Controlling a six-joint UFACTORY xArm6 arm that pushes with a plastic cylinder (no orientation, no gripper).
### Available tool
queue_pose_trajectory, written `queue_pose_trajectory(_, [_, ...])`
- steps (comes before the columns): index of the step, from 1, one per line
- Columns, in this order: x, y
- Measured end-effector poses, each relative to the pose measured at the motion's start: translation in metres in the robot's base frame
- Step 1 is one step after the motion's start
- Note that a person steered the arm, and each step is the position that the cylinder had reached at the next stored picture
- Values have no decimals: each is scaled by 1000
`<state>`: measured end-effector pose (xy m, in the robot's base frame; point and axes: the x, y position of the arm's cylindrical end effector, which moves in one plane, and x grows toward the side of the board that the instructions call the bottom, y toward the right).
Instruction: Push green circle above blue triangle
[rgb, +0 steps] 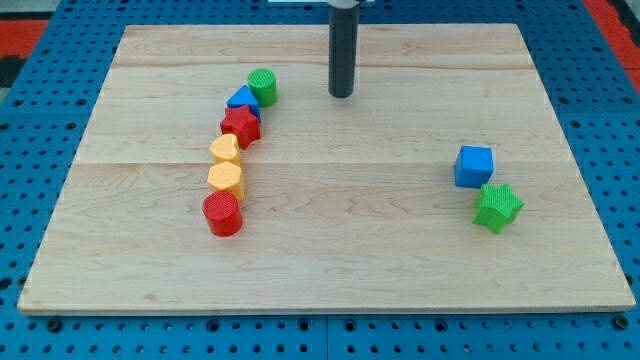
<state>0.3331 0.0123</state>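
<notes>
The green circle (263, 86) sits at the upper left of the wooden board (330, 260), touching the upper right of the blue triangle (243, 100). My tip (342, 95) is to the right of the green circle, with a clear gap between them, at about the same height in the view. The rod rises straight up out of the view's top.
Below the blue triangle a curved column runs down: a red star (241, 125), a yellow heart (225, 150), a yellow hexagon (226, 178) and a red cylinder (223, 213). At the right stand a blue cube (474, 166) and a green star (497, 207).
</notes>
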Motion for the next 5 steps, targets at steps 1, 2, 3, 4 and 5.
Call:
queue_pose_trajectory(1, [0, -38])
queue_pose_trajectory(2, [-12, -45])
queue_pose_trajectory(3, [-15, -63])
queue_pose_trajectory(4, [-15, -85])
queue_pose_trajectory(5, [-15, -73])
